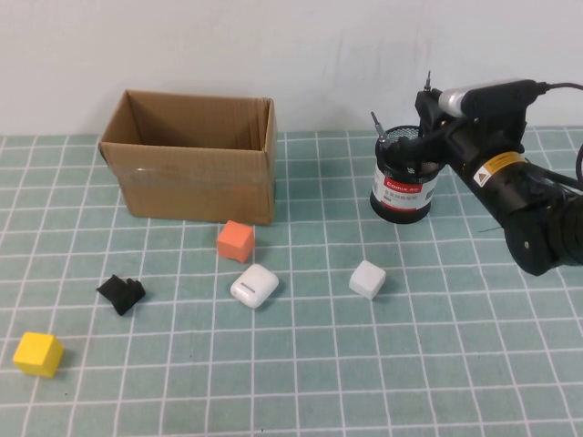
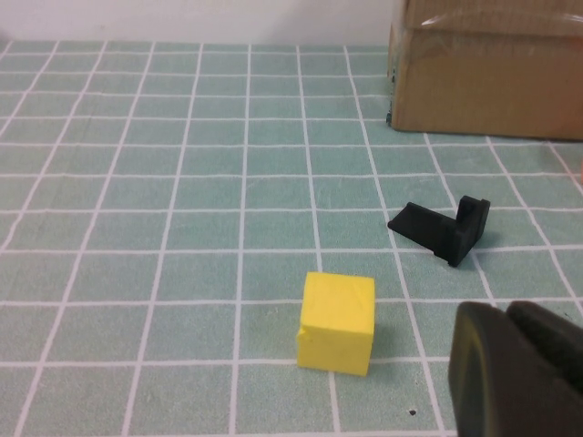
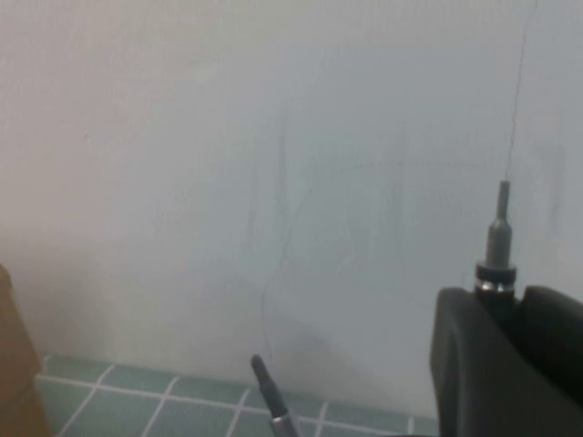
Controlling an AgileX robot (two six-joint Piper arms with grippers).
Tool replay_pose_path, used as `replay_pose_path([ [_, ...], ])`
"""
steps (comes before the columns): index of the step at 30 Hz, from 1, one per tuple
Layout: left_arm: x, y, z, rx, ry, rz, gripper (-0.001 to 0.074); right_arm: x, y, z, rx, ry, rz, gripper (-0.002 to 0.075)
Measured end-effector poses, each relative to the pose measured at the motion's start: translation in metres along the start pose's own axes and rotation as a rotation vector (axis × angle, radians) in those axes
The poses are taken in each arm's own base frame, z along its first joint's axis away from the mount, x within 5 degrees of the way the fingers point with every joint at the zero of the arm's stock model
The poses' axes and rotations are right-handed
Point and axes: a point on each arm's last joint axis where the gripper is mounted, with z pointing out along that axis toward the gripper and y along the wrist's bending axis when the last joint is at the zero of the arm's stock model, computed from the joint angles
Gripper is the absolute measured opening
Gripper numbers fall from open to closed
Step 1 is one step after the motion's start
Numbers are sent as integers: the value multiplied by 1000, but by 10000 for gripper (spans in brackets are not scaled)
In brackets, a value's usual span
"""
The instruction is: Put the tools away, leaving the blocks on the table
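The right gripper [image 1: 426, 98] hangs just above the rim of the black mesh holder [image 1: 405, 182], clenched around a thin grey-tipped tool [image 3: 499, 238] whose tip stands up between the fingers in the right wrist view. A second tool tip [image 1: 374, 119] sticks up out of the holder on the side toward the cardboard box [image 1: 189, 168]. No pliers, scissors or other tools can be seen lying on the table [image 1: 301, 382], so the task looks to be near its end, with this tool the one in hand.

The left gripper [image 2: 519, 373] is clenched on nothing and shows only in the left wrist view, just beside the yellow block [image 1: 38, 354], which lies well out from the box on the mat. The orange block [image 1: 236, 241] sits right in front of the box, the white block [image 1: 367, 279] lies in front of the holder, and a white rounded case [image 1: 254, 286] and a small black lumpy piece [image 1: 121, 293] lie between them and the yellow block.

Risks, as a judgement: the arm crowds the holder, so a sideways move could tip it; a release off the opening would drop the tool outside; it may also catch on the tool already inside
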Motion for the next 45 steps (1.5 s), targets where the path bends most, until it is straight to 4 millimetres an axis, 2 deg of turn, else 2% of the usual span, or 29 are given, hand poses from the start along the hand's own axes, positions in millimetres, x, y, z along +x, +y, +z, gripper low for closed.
replay_pose_path([
  [3, 0, 0, 0, 0, 0, 0, -3, 0, 0, 0, 1, 3, 0, 73],
  [9, 0, 0, 0, 0, 0, 0, -3, 1, -3, 0, 46, 19, 36, 266],
  [12, 0, 0, 0, 0, 0, 0, -3, -5, 1, -2, 49, 49, 43, 311],
  [15, 0, 0, 0, 0, 0, 0, -3, -22, 5, -7, 34, 85, 23, 323],
  [20, 0, 0, 0, 0, 0, 0, -3, -67, 14, -29, 34, 172, -4, 328],
  [23, 0, 0, 0, 0, 0, 0, -3, -93, 19, -50, 49, 267, -9, 277],
  [27, 0, 0, 0, 0, 0, 0, -3, -126, 29, -88, 59, 382, -13, 95],
  [30, 0, 0, 0, 0, 0, 0, -3, -145, 33, -118, 71, 463, -14, 22],
  [34, 0, 0, 0, 0, 0, 0, -3, -167, 35, -157, 89, 538, -4, -1],
  [37, 0, 0, 0, 0, 0, 0, -3, -178, 36, -180, 97, 558, -8, -6],
  [42, 0, 0, 0, 0, 0, 0, -3, -187, 35, -198, 112, 566, -64, -7],
  [43, 0, 0, 0, 0, 0, 0, -3, -193, 33, -209, 123, 556, -94, -7],
  [45, 0, 0, 0, 0, 0, 0, -3, -183, 30, -205, 142, 620, -143, -7],
])
